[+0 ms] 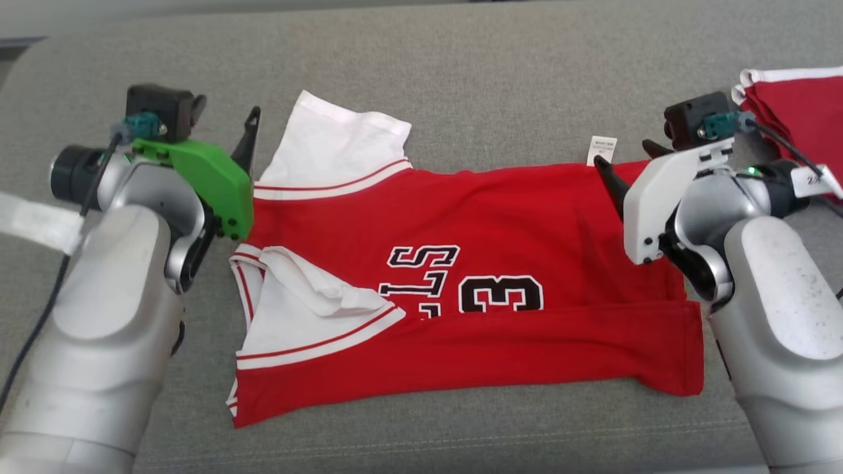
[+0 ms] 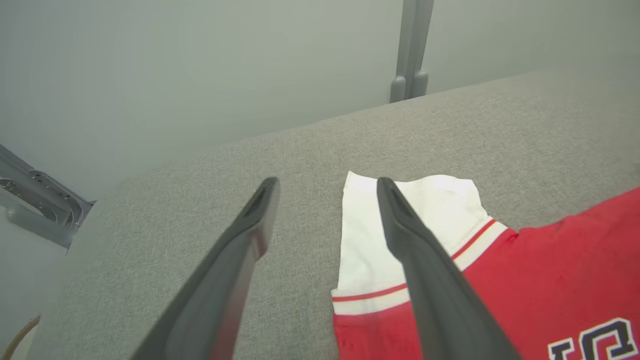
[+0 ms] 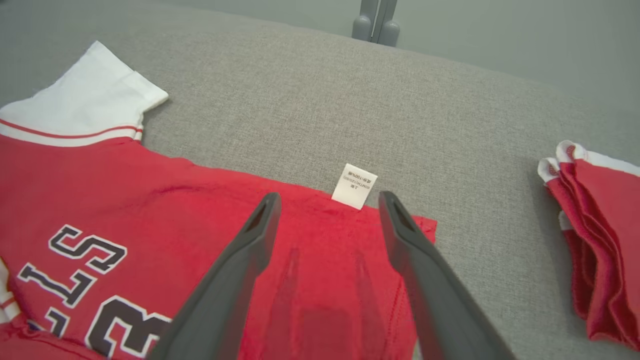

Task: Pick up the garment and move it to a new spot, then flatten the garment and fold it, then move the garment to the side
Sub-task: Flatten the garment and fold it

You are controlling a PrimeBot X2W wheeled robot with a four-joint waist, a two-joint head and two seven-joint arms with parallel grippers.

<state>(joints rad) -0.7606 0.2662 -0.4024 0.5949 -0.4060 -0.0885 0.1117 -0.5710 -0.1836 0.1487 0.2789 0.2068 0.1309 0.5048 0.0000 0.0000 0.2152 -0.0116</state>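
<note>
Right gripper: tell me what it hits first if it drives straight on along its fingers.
Probably the far edge of the red jersey, beside its white label. The open right gripper slants down at it, but depth is unclear.

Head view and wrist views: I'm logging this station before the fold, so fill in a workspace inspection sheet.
Surface: grey fabric cushion.
Job's things: red jersey spread out, near edge folded over; near white sleeve crumpled; care label sticking out.
Clutter: folded red garments at the right.
Grippers: left gripper open by the far sleeve; right gripper open by the label; both empty.
Cables: dark cable beside the left arm.
Surroundings: pale wall, grey post.
</note>
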